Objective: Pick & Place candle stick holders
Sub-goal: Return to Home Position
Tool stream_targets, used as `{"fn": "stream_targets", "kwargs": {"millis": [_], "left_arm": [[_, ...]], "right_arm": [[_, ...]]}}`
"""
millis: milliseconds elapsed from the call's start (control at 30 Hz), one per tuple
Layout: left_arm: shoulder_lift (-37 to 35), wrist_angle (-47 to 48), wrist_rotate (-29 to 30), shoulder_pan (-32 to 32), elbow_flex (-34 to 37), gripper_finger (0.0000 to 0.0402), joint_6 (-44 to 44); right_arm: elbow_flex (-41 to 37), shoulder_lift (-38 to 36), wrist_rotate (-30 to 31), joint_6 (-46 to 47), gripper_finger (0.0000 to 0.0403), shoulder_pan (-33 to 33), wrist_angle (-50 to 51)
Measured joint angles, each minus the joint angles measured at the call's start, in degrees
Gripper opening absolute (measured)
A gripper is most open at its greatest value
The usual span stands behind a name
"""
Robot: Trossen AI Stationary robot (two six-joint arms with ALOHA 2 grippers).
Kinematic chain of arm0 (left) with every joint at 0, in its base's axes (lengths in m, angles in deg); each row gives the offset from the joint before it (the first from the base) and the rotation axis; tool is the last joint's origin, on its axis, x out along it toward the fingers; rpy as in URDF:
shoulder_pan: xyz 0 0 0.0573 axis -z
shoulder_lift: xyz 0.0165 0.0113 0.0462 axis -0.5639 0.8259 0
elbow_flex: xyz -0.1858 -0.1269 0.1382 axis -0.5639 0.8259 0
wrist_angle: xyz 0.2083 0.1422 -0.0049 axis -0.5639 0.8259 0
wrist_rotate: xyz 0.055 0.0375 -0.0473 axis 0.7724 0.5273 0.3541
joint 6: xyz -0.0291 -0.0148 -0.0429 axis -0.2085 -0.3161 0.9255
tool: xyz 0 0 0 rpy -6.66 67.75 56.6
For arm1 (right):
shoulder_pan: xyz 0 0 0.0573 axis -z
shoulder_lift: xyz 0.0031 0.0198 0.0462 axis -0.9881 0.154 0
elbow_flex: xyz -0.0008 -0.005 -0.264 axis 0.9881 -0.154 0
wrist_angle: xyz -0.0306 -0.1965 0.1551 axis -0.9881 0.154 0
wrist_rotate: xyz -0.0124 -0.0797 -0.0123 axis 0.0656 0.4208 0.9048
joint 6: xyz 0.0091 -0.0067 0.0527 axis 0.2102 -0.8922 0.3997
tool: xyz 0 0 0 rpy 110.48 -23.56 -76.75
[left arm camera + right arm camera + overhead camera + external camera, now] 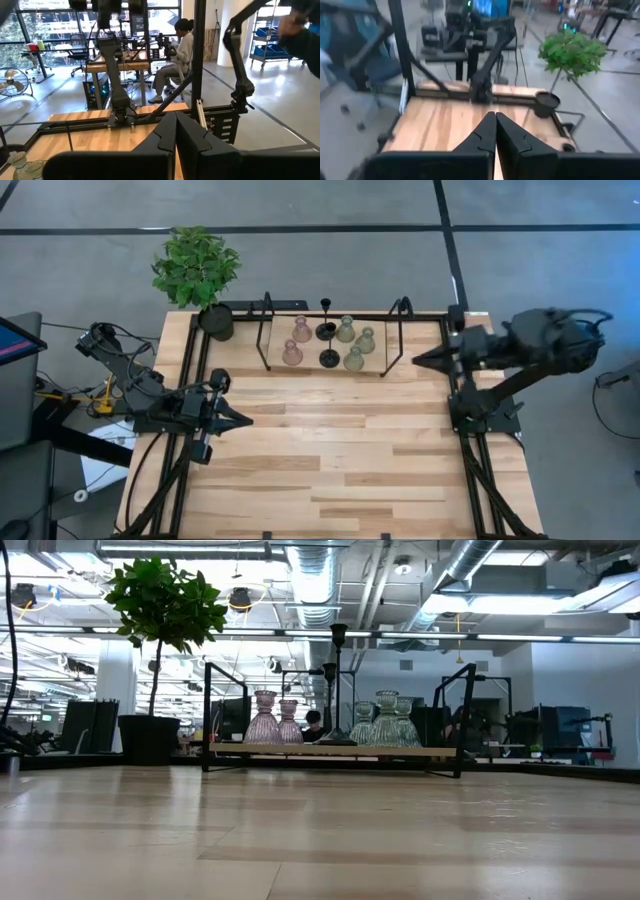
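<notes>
Both grippers are pinched shut on nothing. Left gripper [238, 418] hangs over the left side of the table [330, 470], well clear of the shelf [440, 752]. On the shelf: two pink glass holders [301, 330], two black stemmed holders [327, 331], three green glass holders [354, 359]. Glass looks heavyish, slick, breakable; grip at the narrow neck. Black ones look light and tippy; take the stem low. Right gripper [422, 360] sits near the shelf's right end.
</notes>
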Motion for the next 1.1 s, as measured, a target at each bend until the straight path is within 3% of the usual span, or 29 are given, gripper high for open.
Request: {"fn": "stream_targets", "kwargs": {"millis": [200,300,400,667,1100], "left_arm": [[0.00,-1.02,0.00,0.00,0.00,0.0005,0.02],[0.00,-1.08,0.00,-0.02,0.00,0.0005,-0.13],[0.00,-1.08,0.01,-0.02,0.00,0.0005,-1.11],[-1.13,-1.06,2.44,-0.04,0.00,0.0005,-3.16],[-1.52,-1.03,2.40,-0.02,0.00,0.0005,-3.17]], "right_arm": [[-34.46,-17.87,-4.14,2.42,0.0000,1.41,-31.87],[-46.83,-25.24,-4.34,2.96,0.0000,2.10,-43.71],[-56.08,-30.38,-4.47,4.18,0.0000,3.08,-48.91],[-73.21,-35.34,-13.60,6.23,0.0000,10.43,-65.89],[-84.97,-36.56,-27.13,10.40,0.0000,23.85,-75.92]]}}
